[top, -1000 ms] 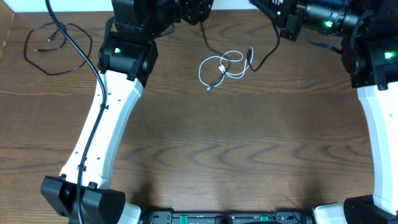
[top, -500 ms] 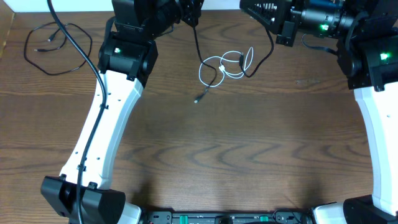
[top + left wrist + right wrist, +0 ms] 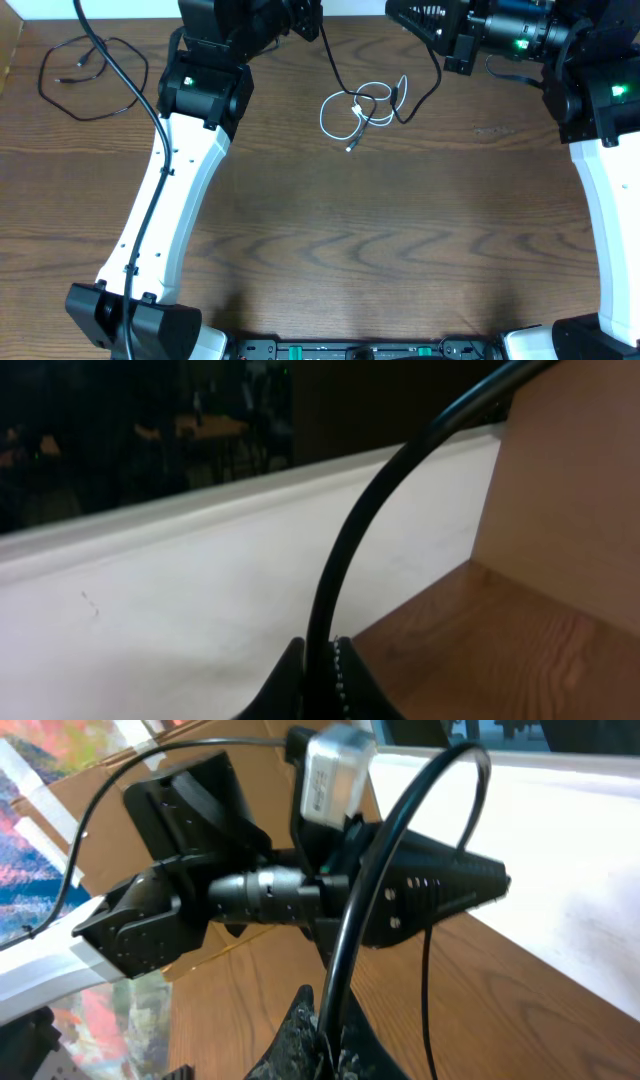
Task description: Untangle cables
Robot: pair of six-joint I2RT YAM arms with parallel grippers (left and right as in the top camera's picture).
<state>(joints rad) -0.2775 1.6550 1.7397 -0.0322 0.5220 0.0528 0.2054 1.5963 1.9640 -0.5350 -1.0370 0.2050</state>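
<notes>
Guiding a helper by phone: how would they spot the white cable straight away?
On the wooden table, look near the middle of its far edge for a small loose coil. The white cable forms it, its plug trailing toward the near side. The black cord hanging over it is its only neighbour.

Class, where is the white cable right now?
Overhead view: the white cable lies looped at the far centre of the table, loose beneath the hanging black cable.
</notes>
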